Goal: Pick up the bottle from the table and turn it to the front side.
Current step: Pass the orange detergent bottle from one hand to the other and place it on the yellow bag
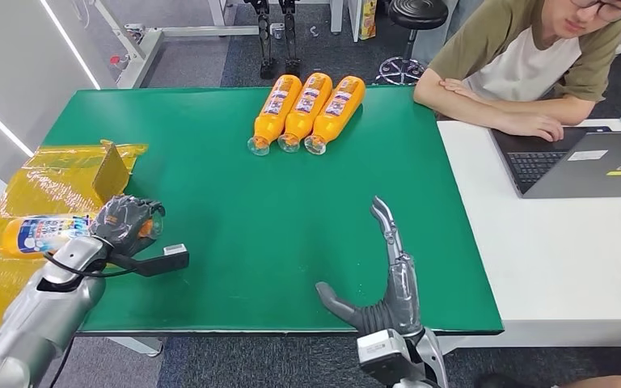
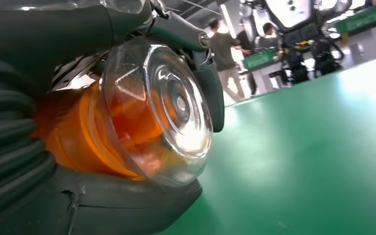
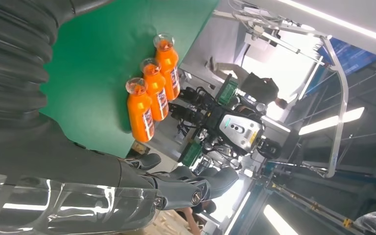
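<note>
Nearest, the right hand (image 1: 372, 283) hovers over the front edge of the green worktop (image 1: 234, 210), fingers straight and close together, thumb out to the side, holding nothing. To the left, at the worktop's left edge, the left hand (image 1: 128, 224) is wrapped around the clear cap end of an orange bottle (image 1: 40, 233); the bottle lies level, its labelled body sticking out leftward over a yellow plastic sheet (image 1: 44, 182). From the left wrist, the clear cap (image 2: 161, 107) faces the camera, with thumb below and fingers above gripping it just above the green surface. Farther back, three more bottles (image 1: 307, 111) lie side by side, touching, caps toward the robot. Beyond, at the right, a person (image 1: 534, 61) sits with arms on a white desk (image 1: 550, 250) by an open laptop (image 1: 582, 162).
</note>
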Available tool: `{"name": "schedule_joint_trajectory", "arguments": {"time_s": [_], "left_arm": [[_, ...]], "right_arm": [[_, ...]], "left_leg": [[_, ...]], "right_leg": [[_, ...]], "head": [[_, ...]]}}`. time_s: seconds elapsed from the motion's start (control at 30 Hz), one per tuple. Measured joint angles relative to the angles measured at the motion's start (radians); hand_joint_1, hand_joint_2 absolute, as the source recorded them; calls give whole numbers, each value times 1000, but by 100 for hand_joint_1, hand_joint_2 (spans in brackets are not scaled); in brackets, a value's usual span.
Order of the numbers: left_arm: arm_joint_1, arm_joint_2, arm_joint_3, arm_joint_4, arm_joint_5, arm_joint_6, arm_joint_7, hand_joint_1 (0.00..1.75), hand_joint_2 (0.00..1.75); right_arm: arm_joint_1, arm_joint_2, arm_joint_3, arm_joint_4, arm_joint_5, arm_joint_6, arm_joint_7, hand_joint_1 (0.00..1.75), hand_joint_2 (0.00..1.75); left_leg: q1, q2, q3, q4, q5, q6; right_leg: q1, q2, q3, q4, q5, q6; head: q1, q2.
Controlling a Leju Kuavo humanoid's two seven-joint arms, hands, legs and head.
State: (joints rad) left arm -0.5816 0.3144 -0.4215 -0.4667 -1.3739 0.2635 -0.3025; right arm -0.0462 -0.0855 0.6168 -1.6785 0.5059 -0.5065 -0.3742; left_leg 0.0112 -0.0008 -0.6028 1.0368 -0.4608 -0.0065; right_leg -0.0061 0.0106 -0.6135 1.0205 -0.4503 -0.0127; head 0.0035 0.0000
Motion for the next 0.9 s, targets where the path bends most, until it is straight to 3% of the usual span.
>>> {"name": "schedule_joint_trajectory", "arguments": {"time_s": [0.03, 0.07, 0.17, 0.27, 0.4, 0.57, 0.73, 0.9], "left_arm": [[2, -7, -2, 5, 5, 1, 1, 151, 175], [4, -14, -4, 11, 10, 2, 1, 129, 175], [12, -30, -8, 24, 22, 3, 2, 38, 175], [17, -47, -9, 37, 58, -31, -10, 3, 175], [19, -74, -3, 53, 156, -157, -52, 0, 175], [13, -95, 11, 61, 228, -231, -102, 1, 175], [12, -96, 18, 59, 267, -246, -135, 0, 175], [31, -78, 24, -48, 455, -236, -240, 0, 175]], "right_arm": [[-1, 0, 0, 0, 0, 1, 0, 0, 175], [-2, 0, 0, 0, 0, 2, 0, 0, 175], [-6, 0, 0, 0, 0, 3, 2, 0, 175], [-8, 0, 0, 0, 0, 4, 3, 0, 175], [-7, 0, 0, 1, 0, 2, 3, 0, 175], [-6, 0, 0, 4, 9, 3, 4, 0, 175], [-5, 0, -1, 5, 24, 7, 5, 0, 175], [15, 0, -15, 0, 49, 14, 14, 0, 175]], "left_leg": [[0, 0, 0, 0, 0, 0], [0, 0, 0, 0, 0, 0], [0, 0, 0, 0, 0, 0], [0, 0, 0, 0, 0, 0], [0, -1, 0, 0, 0, 0], [0, 0, 0, 0, 0, 0], [0, 0, 0, 0, 0, 0], [0, 0, 0, 0, 0, 0]], "right_leg": [[0, 0, 0, 0, 0, 0], [0, 0, 0, 0, 0, 0], [0, 0, 0, 0, 0, 0], [0, 0, 0, 0, 0, 0], [0, -1, 0, 0, 0, 0], [0, -1, 0, 0, 0, 0], [0, -1, 0, 0, 0, 0], [0, 0, 0, 0, 0, 0]], "head": [[0, 0], [0, 0], [0, 0], [0, 0], [0, 0], [0, 0], [0, 0], [0, 0]]}}
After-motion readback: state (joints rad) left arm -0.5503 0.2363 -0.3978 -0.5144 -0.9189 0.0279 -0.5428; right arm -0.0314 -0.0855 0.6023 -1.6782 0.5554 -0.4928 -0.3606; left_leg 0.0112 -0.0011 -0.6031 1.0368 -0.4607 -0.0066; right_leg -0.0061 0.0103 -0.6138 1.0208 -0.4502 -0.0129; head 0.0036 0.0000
